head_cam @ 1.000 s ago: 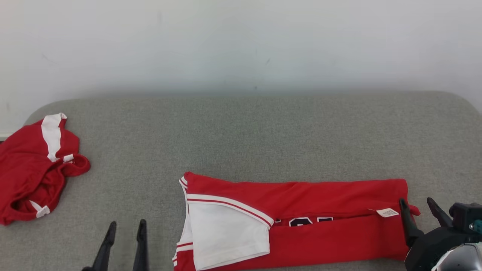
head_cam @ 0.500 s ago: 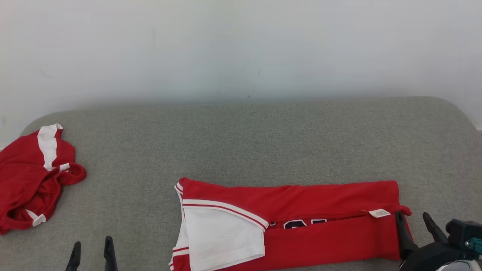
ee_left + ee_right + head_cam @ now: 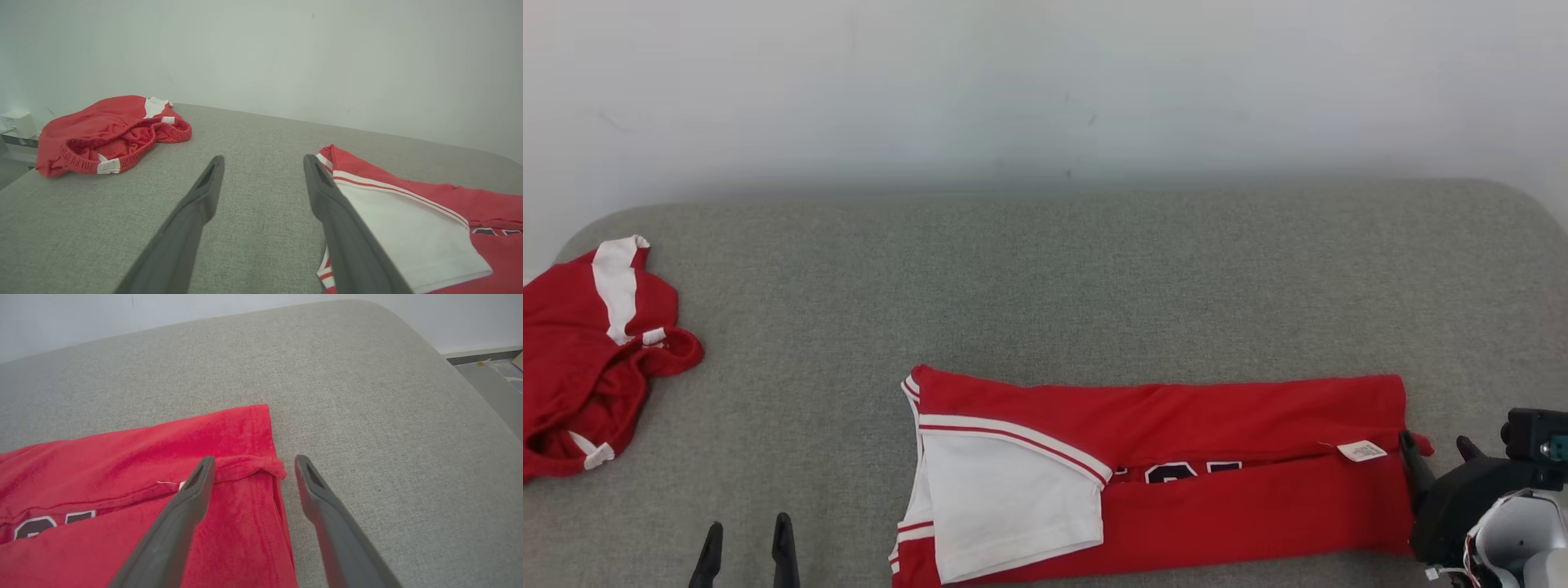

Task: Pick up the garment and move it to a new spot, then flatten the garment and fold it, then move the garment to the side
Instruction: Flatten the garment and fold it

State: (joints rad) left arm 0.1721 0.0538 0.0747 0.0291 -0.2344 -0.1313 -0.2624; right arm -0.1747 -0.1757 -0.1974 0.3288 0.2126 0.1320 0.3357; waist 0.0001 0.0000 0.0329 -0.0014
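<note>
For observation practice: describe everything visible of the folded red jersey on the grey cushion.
The soft-looking red jersey lies flat on the grey cushion, folded into a long band. A white stripe-edged panel covers its left end; dark numerals peek from the fold; a white label sits near its right end, which the right gripper's open jaws straddle.

The left gripper point(image 3: 747, 531) stands at the head view's lower left, fingers pointing forward, jaws fully apart and empty. The right gripper point(image 3: 1436, 443) stands at the lower right on its dark wrist housing, jaws equally wide and empty.
</note>
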